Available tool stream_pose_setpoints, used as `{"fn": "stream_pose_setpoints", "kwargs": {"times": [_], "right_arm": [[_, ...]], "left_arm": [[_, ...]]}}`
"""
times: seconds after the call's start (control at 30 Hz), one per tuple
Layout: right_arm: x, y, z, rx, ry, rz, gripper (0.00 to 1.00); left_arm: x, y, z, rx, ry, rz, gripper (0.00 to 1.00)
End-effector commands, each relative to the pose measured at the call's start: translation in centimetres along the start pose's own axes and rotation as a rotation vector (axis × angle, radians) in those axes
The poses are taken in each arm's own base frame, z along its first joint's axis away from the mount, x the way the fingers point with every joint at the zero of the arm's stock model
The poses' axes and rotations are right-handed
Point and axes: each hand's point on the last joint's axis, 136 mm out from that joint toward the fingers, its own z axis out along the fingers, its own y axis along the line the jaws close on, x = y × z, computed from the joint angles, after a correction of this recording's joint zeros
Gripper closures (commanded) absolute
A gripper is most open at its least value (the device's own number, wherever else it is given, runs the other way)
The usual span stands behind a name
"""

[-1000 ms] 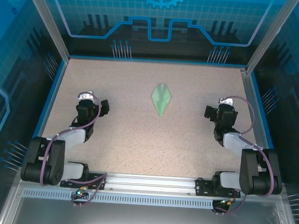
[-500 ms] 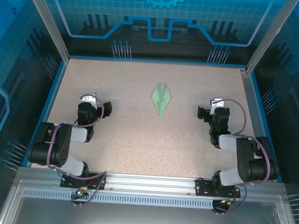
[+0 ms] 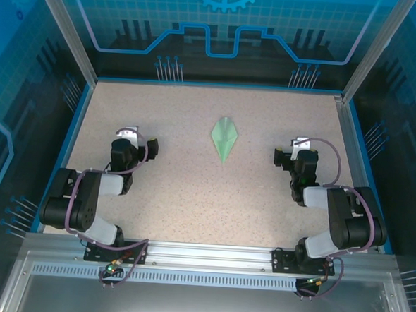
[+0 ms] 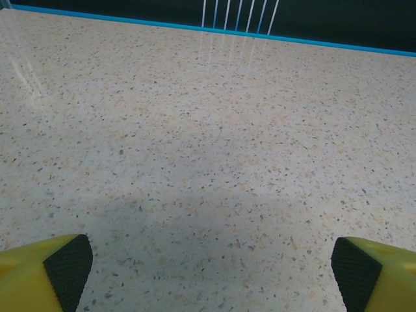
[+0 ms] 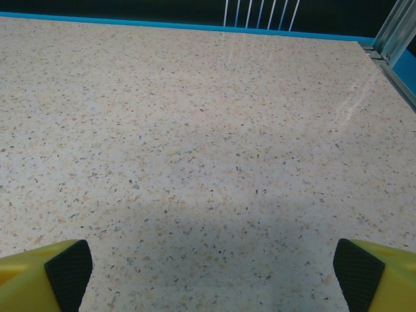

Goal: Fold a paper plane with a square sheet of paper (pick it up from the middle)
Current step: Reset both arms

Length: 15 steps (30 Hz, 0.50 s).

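Observation:
The square sheet of paper lies folded into a pale green paper plane (image 3: 224,138), flat on the speckled table (image 3: 192,190), its sharp tip toward the near edge. My left gripper (image 3: 137,140) sits well to the plane's left, open and empty. In the left wrist view its yellow fingers (image 4: 39,273) stand wide apart over bare table, and the left gripper (image 4: 211,273) holds nothing. My right gripper (image 3: 291,150) is about as far to the plane's right, also open. The right wrist view has its black pads (image 5: 68,270) far apart, with nothing in the right gripper (image 5: 214,273).
A blue rim (image 3: 212,85) bounds the table at the back, with metal posts (image 3: 352,115) and transparent walls at the sides. Both arms are folded close to their bases (image 3: 83,233) near the front rail. Open table surrounds the plane.
Both arms have moved a little, and each gripper has shifted slightly inward. The plane has not moved. Both grippers stayed open.

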Motion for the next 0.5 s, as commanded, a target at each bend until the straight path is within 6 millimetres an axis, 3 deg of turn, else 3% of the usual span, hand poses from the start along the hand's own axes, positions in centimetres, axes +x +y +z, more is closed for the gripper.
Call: {"fn": "stream_pose_setpoints", "kwargs": {"times": [0.0, 0.47], "right_arm": [[-1.18, 0.42, 0.13, -0.006, -0.040, -0.001, 0.01], [-1.25, 0.45, 0.14, -0.007, -0.042, -0.002, 0.01]], "left_arm": [[-0.12, -0.78, 0.38, 0.029, 0.010, 0.048, 0.02], [-0.21, -0.88, 0.43, 0.034, 0.010, 0.049, 0.02]]}}
